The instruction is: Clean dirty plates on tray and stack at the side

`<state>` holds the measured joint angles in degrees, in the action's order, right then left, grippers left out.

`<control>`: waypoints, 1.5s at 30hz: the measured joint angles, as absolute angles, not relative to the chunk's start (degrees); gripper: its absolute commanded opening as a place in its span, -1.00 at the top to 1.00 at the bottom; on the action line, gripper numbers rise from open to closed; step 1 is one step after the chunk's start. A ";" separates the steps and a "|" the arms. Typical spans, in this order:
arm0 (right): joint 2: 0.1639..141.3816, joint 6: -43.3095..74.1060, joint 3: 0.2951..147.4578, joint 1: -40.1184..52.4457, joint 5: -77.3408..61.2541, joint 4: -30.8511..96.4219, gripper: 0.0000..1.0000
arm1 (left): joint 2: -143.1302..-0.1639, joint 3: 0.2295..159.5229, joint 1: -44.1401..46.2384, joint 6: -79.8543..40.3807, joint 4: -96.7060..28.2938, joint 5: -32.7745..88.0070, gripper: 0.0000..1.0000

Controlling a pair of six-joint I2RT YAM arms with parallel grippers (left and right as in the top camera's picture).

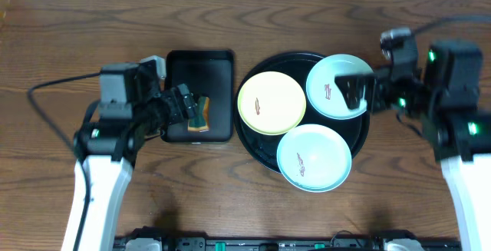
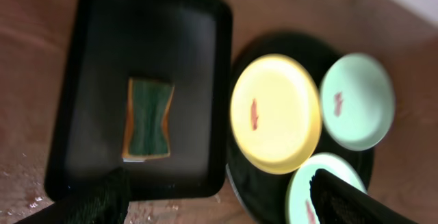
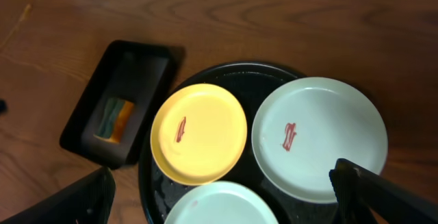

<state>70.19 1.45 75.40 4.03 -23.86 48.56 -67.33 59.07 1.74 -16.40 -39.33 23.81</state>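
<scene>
Left end effector: we are poising it wide above sponge, presumably to grasp; right end effector, wide, hovering over far-edge mint plate.

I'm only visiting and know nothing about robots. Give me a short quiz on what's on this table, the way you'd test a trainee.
1. True or false: the plates are already stacked beside the round tray.
2. What lies in the rectangular tray? A: a sponge. B: a spoon. C: a cup.
3. Fill in: the ___ gripper hangs over a mint plate.

Key
1. False: all three lie side by side on the round tray.
2. A.
3. Right: the right gripper, with its fingers apart.
</scene>
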 measured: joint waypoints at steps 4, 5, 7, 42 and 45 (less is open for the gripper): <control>76.01 2.87 76.36 4.03 -26.04 48.95 -0.99 | -73.82 59.07 2.33 -16.10 -39.92 23.94 -0.70; 77.34 3.25 76.36 4.03 -27.33 48.95 -0.99 | -75.46 59.07 2.70 -16.03 -40.05 23.64 -0.69; 79.00 3.55 76.36 4.03 -29.71 48.99 -0.98 | -78.67 59.09 3.57 -16.01 -40.23 22.79 -0.64; 80.73 4.34 76.36 5.72 -36.69 49.06 -0.99 | -93.58 61.30 11.35 -15.62 -31.40 4.89 0.28; 80.73 4.34 76.36 5.72 -36.69 49.47 -0.99 | -97.08 60.99 11.35 -15.59 -28.91 3.86 0.28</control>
<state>80.73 4.34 76.36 5.72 -36.69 49.47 -97.08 60.99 11.35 -15.59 -28.91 3.86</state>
